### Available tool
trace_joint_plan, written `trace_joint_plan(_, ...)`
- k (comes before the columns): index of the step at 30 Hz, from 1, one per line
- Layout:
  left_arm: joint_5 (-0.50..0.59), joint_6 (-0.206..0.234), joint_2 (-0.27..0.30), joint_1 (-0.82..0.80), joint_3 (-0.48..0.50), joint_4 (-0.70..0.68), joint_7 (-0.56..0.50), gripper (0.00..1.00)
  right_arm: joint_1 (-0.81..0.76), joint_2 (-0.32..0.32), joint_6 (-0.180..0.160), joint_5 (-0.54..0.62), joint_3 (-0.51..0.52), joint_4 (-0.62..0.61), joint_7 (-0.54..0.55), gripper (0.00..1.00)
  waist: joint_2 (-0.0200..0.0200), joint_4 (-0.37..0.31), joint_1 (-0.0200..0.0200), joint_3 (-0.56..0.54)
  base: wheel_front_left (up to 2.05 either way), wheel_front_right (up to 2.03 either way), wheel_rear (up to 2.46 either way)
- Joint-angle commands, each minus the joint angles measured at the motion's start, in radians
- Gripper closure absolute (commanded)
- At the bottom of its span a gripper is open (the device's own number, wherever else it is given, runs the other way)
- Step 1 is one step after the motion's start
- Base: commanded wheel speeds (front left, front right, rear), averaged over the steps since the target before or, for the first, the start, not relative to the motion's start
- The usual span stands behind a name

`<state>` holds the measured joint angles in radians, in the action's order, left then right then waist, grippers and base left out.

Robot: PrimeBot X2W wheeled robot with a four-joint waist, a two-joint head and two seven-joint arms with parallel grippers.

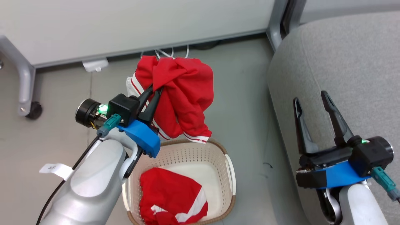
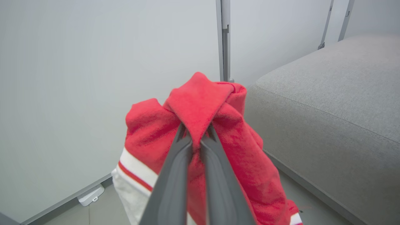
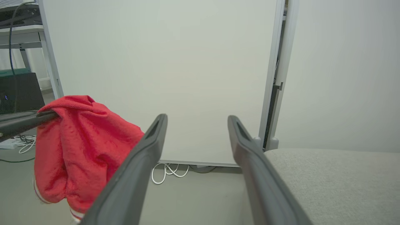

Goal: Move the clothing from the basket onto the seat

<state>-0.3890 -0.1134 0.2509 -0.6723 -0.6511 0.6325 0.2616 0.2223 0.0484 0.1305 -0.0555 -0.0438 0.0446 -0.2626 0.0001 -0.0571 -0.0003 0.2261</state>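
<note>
My left gripper (image 1: pixel 155 88) is shut on a red garment (image 1: pixel 182 97) with white striped trim, which hangs in the air above the far rim of the basket (image 1: pixel 229 178). The same garment (image 2: pixel 200 131) drapes over the closed fingers in the left wrist view and shows as a red garment (image 3: pixel 81 147) at the left of the right wrist view. A second red and white garment (image 1: pixel 170 200) lies inside the basket. My right gripper (image 1: pixel 311 100) stands open and empty over the edge of the grey seat (image 1: pixel 353 62). The seat (image 2: pixel 328 118) is to the right of the held garment.
A pale partition panel (image 1: pixel 125 25) on a grey wheeled frame (image 1: pixel 26 93) stands behind the basket, with white cables (image 3: pixel 168 172) on the floor at its foot. The grey floor (image 1: pixel 247 103) separates basket and seat. A dark box (image 3: pixel 18 92) sits at the far left.
</note>
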Motion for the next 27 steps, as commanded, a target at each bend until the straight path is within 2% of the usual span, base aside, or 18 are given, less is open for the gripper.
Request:
trace_joint_plan(1, -0.006, -0.006, -0.006, 0.016, 0.021, -0.015, 0.005, 1.0, -0.026, 0.004, 0.0, -0.006, -0.001, 0.007, -0.003, 0.0, -0.0001, 0.012, 0.0003, -0.053, 0.0, 0.0, 0.0)
trace_joint_plan(6, -0.02, -0.014, -0.02, 0.027, 0.034, -0.038, 0.005, 1.0, -0.061, 0.004, 0.0, -0.01, 0.0, 0.018, -0.003, 0.0, -0.0001, 0.023, 0.0003, -0.106, 0.0, 0.0, 0.0)
trace_joint_plan(12, -0.05, -0.018, -0.032, 0.034, 0.001, -0.064, 0.005, 1.0, -0.092, 0.004, 0.0, -0.016, -0.009, 0.025, -0.003, 0.0, -0.0001, 0.035, 0.0003, -0.148, 0.0, 0.0, 0.0)
trace_joint_plan(27, -0.11, -0.017, -0.019, 0.031, -0.07, -0.096, 0.005, 1.0, -0.08, 0.004, 0.0, -0.011, -0.059, 0.023, -0.003, 0.0, -0.0001, 0.047, 0.0003, -0.173, 0.0, 0.0, 0.0)
